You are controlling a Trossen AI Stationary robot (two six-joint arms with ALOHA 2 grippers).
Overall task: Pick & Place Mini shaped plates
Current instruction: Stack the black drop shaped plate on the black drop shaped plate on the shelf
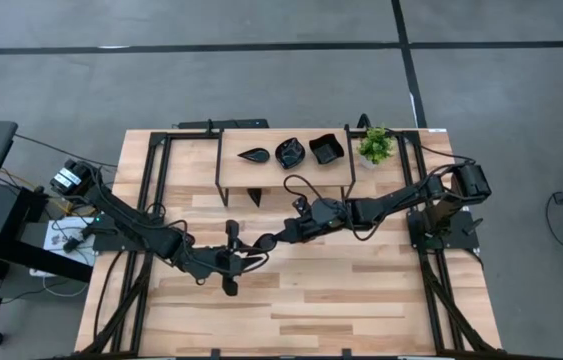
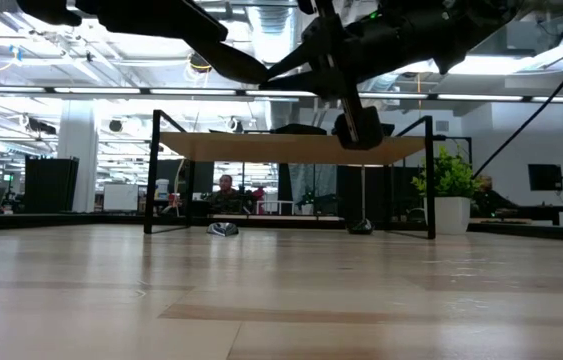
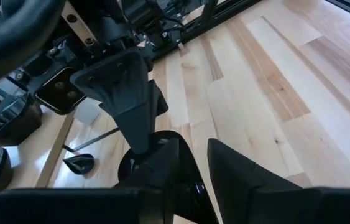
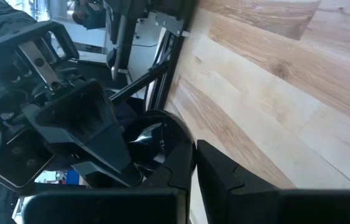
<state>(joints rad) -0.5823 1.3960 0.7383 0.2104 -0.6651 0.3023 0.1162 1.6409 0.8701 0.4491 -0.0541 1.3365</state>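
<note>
Mini shaped plates so far: 3 sit on the shelf [image 1: 231, 140] at the back of the tabletop [image 1: 361, 300], a teardrop plate [image 1: 254, 155], a scalloped round plate [image 1: 290, 152] and a square plate [image 1: 326, 150] in a row, w/ the little green potted plant [image 1: 375, 146] just beside them at the shelf's right end. Two more plates lie under the shelf on the tabletop, one near the left [image 2: 224, 229], one further right [image 2: 360, 227], so those prob aren't done yet.

Both arms meet mid-tabletop, up in the air. A teardrop glossy plate [image 4: 147, 134] is between them; looks like a handover imo. Right tool [image 4: 190, 163] has its fingers closed on that plate's edge in its own wrist view. Left tool [image 3: 194, 163] is right at the same plate [image 3: 162, 138], one finger against its rim, but it's not actually clamped yet, still apart.

So roughly: 3 placed, 1 mid-air, at least 2 left. No other plates in view, can't say total
</note>
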